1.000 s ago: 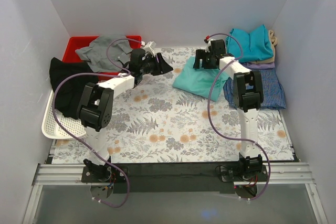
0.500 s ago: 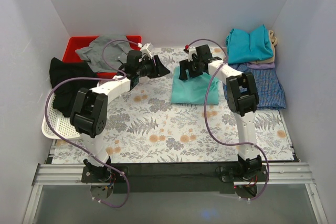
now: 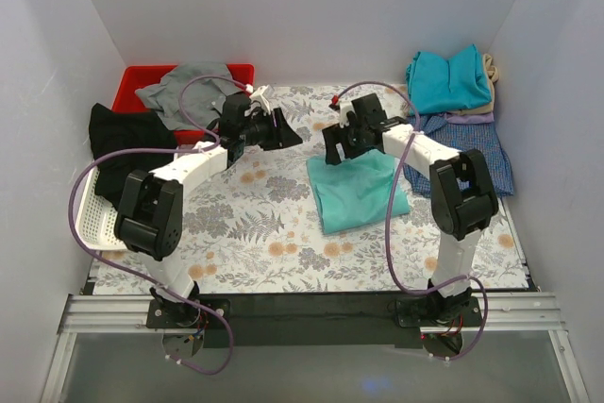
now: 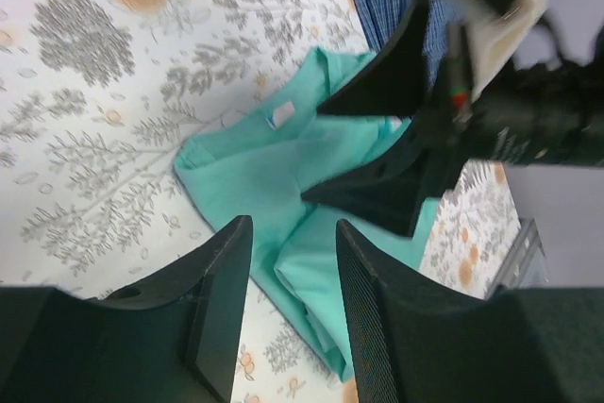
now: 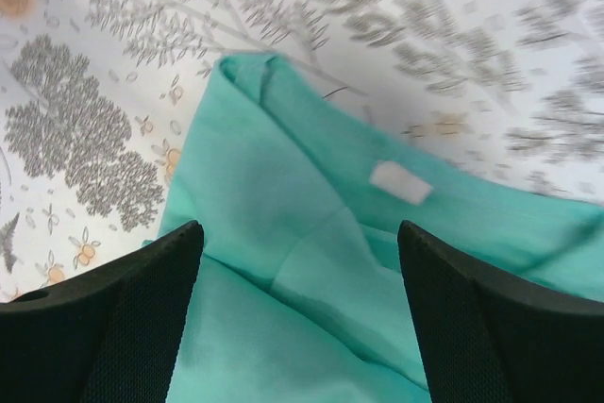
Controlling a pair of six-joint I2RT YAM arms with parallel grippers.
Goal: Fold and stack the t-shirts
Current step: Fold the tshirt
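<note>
Mint-green soft cloth tee could unfold if your wide-open, empty right pincer nips one layer; half-open left pincer holds nothing.

A mint tee lies roughly folded on the floral desk. The right pincer hangs over the tee's far left corner. The left pincer is near, further left of the tee. Just right of the tee lies a check shirt, with a teal shirt piled behind it. Well left of the tee, a red bin holds a grey shirt, and black cloth drapes over a white basket.
</note>
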